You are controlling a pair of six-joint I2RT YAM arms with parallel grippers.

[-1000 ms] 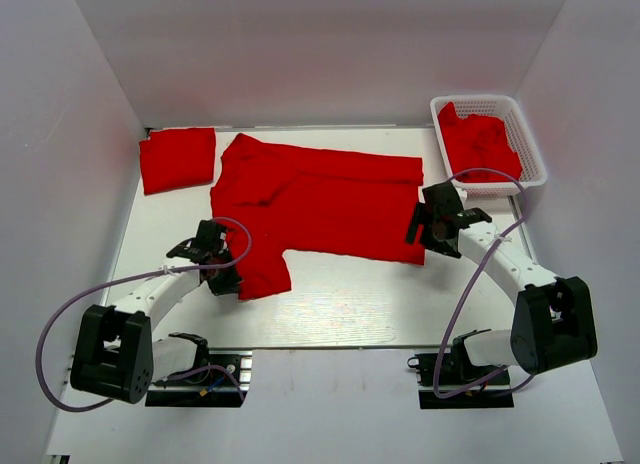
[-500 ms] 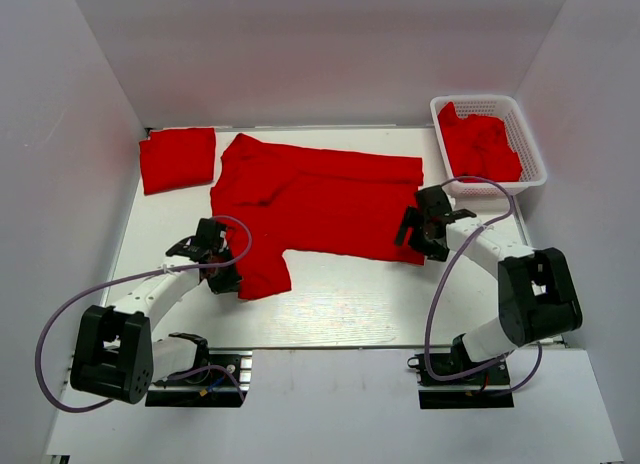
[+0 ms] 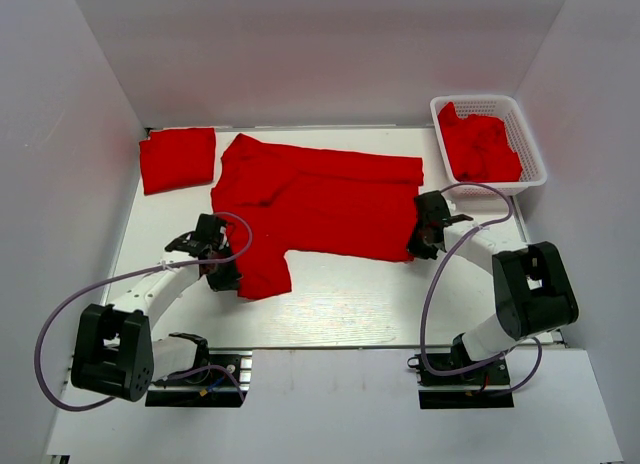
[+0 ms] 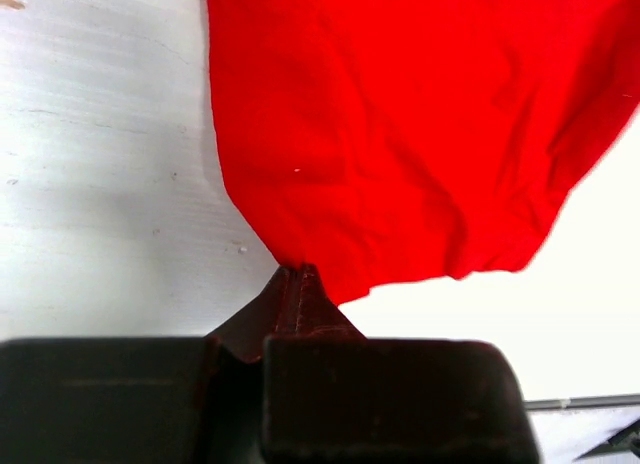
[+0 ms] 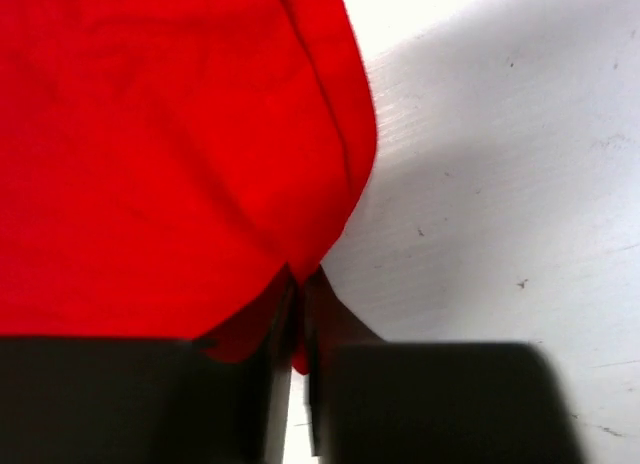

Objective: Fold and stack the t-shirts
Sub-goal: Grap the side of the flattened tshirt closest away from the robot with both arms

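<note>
Now | left hand [image 4: 297, 274] pinches t-shirt [image 3: 320, 199] edge | right hand [image 5: 300, 276] likewise, tips seemingly cloth-covered

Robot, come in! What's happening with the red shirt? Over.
Left end effector shut on spread t-shirt, near-left flap. Right end effector shut on its right edge. Nothing blocking.

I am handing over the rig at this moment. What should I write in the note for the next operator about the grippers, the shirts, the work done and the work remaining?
The left gripper is shut on the near left corner of the spread t-shirt.
The right gripper is shut on its near right corner.
That shirt lies flat in the middle, only its far side folded over.
Done: one folded t-shirt at the far left.
Left: fold this one, stack it there, then handle the red cloth in the white basket at the far right.
</note>
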